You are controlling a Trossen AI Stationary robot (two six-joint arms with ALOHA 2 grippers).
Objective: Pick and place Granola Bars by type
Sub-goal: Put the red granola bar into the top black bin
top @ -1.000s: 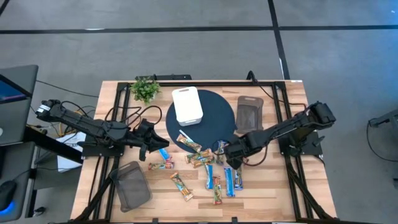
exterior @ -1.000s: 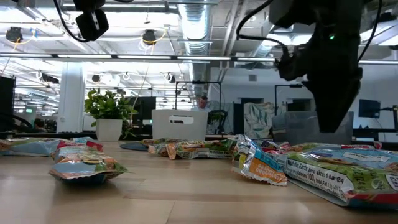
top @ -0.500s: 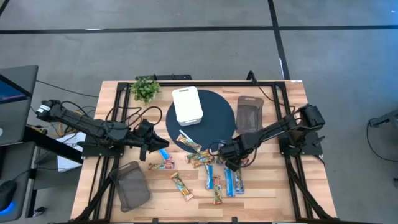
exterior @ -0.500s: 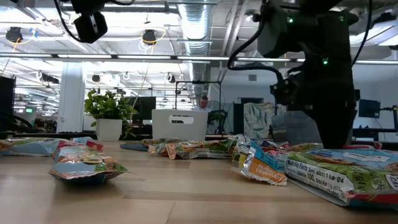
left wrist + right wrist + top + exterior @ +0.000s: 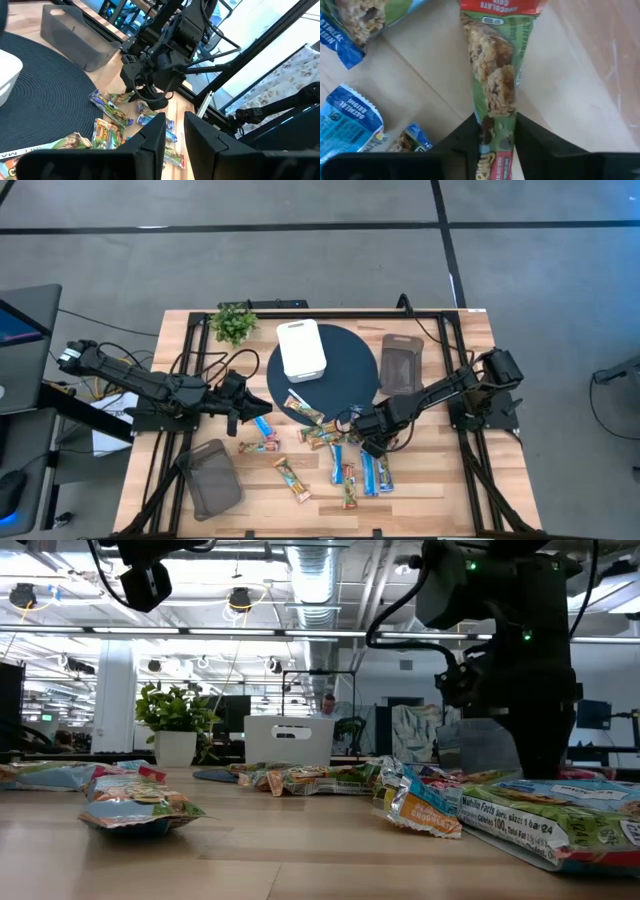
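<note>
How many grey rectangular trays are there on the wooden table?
2. One grey rectangular tray lies on the left arm's side of the wooden table, near a corner. The other lies on the right arm's side, beside the round dark mat. None seems hidden.

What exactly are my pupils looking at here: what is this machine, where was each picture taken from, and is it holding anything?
Two dark robot arms work at a wooden table. One picture looks straight down, one looks level across the tabletop, and one comes from a camera on each wrist. Wrapped granola bars lie scattered near a white tray on a dark round mat, with grey trays and a small plant around. The right gripper is down among the bars, its fingers closed on a green-and-red bar. The left gripper waits above the table's left side.
</note>
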